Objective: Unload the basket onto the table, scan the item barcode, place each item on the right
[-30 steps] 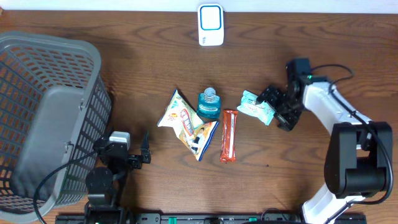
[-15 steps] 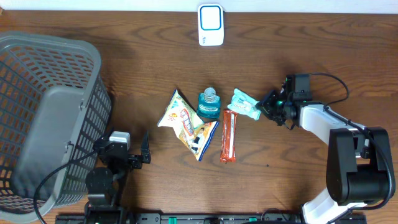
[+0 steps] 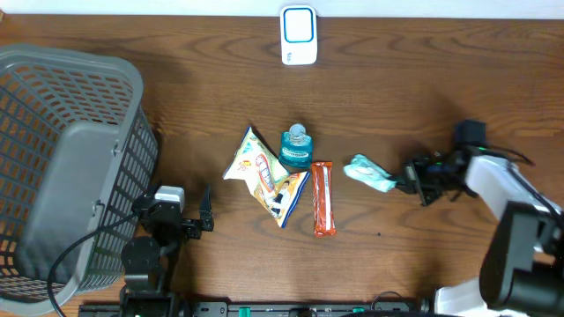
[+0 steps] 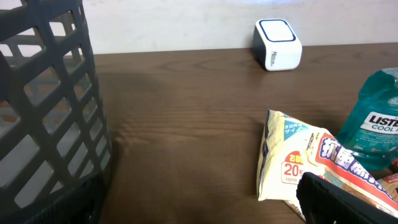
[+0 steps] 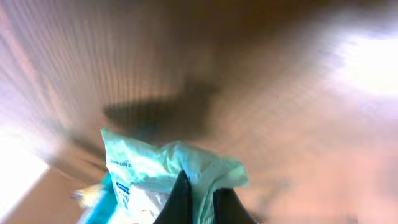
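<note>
Step in hand: packet pinched and drawn rightward, release about to follow.

- Right jaws closed, pinching the teal packet [image 3: 370,173] by its right-hand edge. In the wrist view both fingertips [image 5: 180,198] bite the film. The shadow beneath suggests the packet is clear of the worktop [image 3: 423,88].
- Packet sits right of centre, apart from the red bar [image 3: 322,199] and well apart from the scanner [image 3: 299,36] at the far edge.
- Left jaws wide open, holding nothing, parked beside the basket [image 3: 88,62].

Next move, as I judge it: release the packet on the table near where it is. Which face carries the barcode I cannot tell. The grip is on an edge only, so the packet may droop or twist.

Versus a second ago: the right jaws were then open at the packet, which lay just beside the bar's top end. The packet has since been drawn rightward. Left arm and bottle are unmoved; the bar has shifted slightly toward the front.
</note>
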